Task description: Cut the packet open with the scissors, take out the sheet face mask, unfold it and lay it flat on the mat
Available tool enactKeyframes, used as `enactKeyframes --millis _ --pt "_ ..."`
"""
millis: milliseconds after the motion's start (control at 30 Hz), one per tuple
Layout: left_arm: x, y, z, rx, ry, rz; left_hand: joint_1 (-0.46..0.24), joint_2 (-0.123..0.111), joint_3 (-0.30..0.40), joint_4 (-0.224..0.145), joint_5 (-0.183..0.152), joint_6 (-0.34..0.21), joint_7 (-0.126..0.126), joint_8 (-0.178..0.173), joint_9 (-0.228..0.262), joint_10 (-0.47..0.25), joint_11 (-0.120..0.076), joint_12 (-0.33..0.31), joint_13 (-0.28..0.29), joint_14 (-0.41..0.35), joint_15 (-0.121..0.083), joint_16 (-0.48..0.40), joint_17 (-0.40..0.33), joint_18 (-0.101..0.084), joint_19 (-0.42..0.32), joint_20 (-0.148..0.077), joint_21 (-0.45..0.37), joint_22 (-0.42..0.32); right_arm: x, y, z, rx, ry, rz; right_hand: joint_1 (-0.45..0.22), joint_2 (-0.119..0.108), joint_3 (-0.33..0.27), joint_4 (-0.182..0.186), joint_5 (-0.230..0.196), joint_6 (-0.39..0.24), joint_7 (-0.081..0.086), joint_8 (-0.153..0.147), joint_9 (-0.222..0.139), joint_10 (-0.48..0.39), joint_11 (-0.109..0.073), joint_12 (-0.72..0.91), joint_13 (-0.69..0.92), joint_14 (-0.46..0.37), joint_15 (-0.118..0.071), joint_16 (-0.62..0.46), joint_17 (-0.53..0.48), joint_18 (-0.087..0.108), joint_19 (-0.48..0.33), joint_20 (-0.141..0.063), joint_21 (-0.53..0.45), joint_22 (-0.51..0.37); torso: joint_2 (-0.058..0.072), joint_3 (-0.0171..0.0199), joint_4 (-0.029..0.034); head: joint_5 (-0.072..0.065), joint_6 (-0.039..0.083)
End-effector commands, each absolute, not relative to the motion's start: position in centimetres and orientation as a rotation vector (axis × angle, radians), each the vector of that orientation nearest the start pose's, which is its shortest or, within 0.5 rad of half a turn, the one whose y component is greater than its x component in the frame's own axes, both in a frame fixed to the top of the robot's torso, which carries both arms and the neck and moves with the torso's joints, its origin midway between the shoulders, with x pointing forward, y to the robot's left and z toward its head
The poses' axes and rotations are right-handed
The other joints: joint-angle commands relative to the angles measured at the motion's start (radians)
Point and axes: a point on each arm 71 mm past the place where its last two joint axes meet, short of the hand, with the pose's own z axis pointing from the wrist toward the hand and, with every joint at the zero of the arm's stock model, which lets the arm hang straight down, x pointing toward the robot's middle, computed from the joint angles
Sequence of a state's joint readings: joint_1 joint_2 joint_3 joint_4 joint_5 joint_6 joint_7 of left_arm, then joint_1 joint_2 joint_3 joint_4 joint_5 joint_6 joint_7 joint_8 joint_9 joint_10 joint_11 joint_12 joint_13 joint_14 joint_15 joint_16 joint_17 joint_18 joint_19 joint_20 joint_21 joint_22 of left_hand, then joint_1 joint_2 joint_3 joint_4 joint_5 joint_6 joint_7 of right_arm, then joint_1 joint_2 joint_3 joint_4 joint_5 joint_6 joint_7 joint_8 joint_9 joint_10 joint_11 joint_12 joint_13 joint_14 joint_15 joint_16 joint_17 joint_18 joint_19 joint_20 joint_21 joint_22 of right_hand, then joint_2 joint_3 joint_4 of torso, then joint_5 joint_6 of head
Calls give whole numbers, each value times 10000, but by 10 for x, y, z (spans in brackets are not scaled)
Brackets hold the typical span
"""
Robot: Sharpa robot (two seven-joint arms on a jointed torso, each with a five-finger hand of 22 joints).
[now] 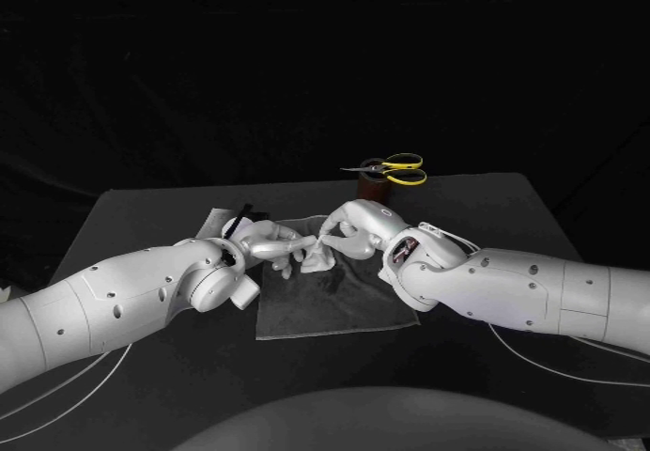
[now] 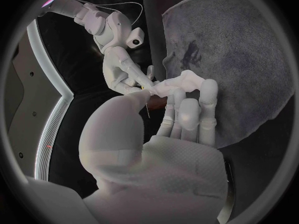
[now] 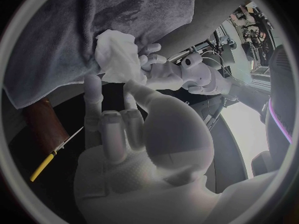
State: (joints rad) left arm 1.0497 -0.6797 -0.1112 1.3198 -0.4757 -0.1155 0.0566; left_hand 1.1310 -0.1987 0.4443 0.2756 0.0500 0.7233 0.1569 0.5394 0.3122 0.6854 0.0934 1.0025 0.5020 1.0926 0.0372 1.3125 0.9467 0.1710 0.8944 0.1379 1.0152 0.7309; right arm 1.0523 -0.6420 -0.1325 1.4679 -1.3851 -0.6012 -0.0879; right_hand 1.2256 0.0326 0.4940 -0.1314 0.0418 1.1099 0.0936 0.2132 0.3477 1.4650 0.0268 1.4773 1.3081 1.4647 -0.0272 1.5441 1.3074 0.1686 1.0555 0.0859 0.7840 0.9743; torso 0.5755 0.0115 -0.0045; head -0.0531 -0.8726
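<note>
The white sheet face mask (image 1: 319,256) is still folded into a small wad and hangs above the grey mat (image 1: 339,303). My left hand (image 1: 275,246) is open beside it, seen close in the left wrist view as a pale lump (image 2: 169,87) at that hand's fingertips (image 2: 187,79). My right hand (image 1: 355,233) meets it from the other side, its fingertips (image 3: 127,88) at the upper edge of the mask (image 3: 118,55). The yellow-handled scissors (image 1: 395,168) stand in a brown holder behind the mat. The cut packet (image 1: 214,224) lies at the mat's far left corner.
The mat (image 2: 236,59) lies rumpled in the middle of the black table (image 1: 515,202). The brown holder (image 3: 44,122) with the scissors (image 3: 45,165) stands at the table's far edge, close behind my right hand. Bare table lies on both sides of the mat.
</note>
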Motion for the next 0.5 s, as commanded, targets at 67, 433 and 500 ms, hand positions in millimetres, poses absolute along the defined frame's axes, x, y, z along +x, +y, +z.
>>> enactKeyframes --millis 67,433,500 --pt "465 165 -302 -7892 20617 -13763 1285 81 -513 -208 -23 -293 -100 -279 -259 -713 314 -571 -478 -1758 304 -573 -1533 59 -413 226 -475 -257 444 -118 -270 -337 17253 8440 -39 62 78 -6 63 55 -7 131 181 640 -83 0 1910 656 -60 44 1709 67 42 -39 14 2 9 -5 5 51 0" --pt "466 160 -302 -7081 20824 -14294 3754 400 207 -1853 -12 -104 -140 -572 -622 -1207 730 -1617 -1408 -3010 657 -927 -2163 80 -994 550 -748 -254 445 -117 -270 -497 17512 8428 -40 64 84 -5 63 52 -8 133 183 636 -84 -8 1903 646 -61 38 1686 70 32 -40 -1 -9 12 1 -2 70 0" --pt "466 160 -302 -6915 20861 -14306 3937 397 419 -2188 -13 78 -146 -635 -712 -1076 730 -1793 -1618 -3025 642 -895 -2292 97 -1052 539 -464 -29 445 -117 -270 -502 17509 8411 -40 64 84 -5 63 52 -8 133 183 636 -84 -8 1903 646 -61 38 1686 70 32 -40 -1 -9 11 2 -4 65 0"
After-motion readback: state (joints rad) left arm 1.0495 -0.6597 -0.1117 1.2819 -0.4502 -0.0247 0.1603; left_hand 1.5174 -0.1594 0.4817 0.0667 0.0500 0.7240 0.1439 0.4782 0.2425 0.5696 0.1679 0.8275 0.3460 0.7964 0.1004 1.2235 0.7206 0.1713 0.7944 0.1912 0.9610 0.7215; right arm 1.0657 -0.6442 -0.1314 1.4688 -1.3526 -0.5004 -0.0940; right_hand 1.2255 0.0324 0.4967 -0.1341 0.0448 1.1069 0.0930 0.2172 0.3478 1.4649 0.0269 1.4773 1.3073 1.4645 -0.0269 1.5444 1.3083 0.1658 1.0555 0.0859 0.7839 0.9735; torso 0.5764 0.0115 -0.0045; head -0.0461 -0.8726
